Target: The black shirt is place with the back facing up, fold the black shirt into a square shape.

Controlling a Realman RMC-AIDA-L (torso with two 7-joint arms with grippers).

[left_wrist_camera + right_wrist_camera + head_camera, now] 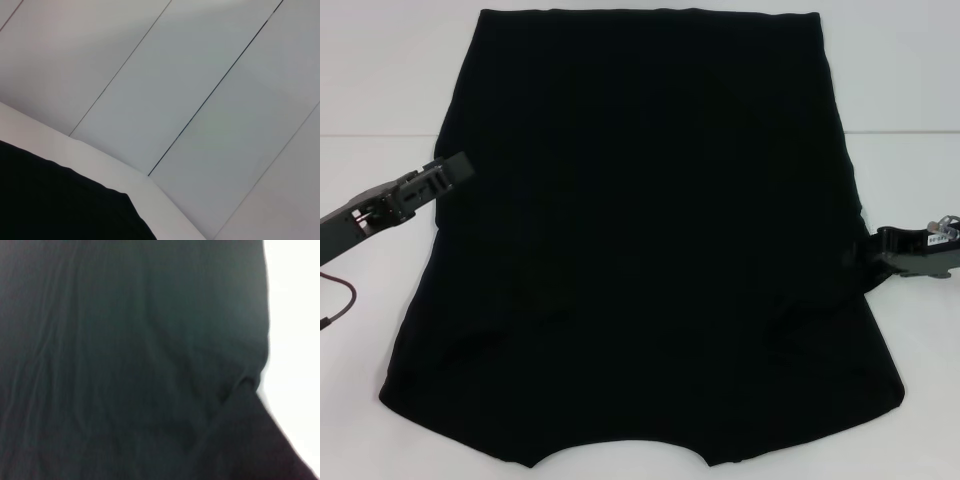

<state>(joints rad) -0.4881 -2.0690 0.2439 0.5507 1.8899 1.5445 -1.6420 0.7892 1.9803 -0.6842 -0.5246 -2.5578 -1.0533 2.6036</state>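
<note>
i can't tell either grip: left gripper (455, 170) and right gripper (860, 252) sit at the black shirt (640, 250) edges; uneven lifts could skew the fold.

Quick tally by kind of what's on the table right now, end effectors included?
Black shirt: 1, spread flat on the white table
End effectors: 2, the left end effector at the shirt's left edge, the right end effector at its right edge
Total: 3
</note>
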